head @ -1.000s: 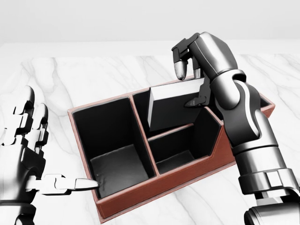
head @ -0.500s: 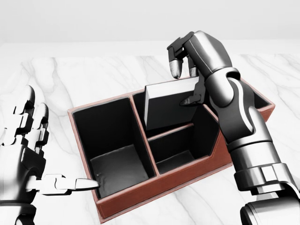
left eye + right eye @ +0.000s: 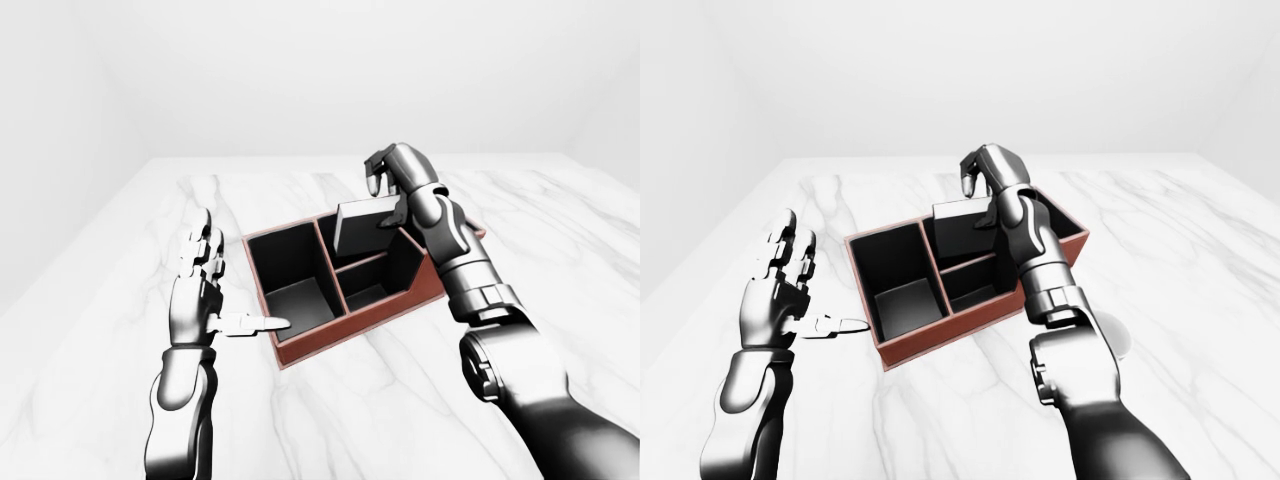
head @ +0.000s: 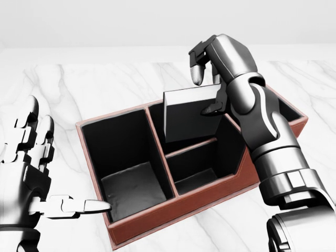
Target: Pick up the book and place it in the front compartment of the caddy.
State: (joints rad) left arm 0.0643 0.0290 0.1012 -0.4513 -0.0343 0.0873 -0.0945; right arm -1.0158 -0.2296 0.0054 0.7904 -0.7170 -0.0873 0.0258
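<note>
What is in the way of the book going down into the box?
Nothing visible is. The book stands tilted in the upper middle compartment of the caddy, with the right hand at its top edge. The compartments look dark and empty around it. The left hand stays open outside the caddy's left wall.

White marble tabletop [image 3: 560, 260], seemingly bare.

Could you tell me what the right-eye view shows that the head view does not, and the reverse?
Only the right-eye view shows side walls and a pale round thing behind the right forearm. Only the head view shows the caddy's compartments close up. Both show the book tilted in the right hand over the caddy, and the open left hand.
</note>
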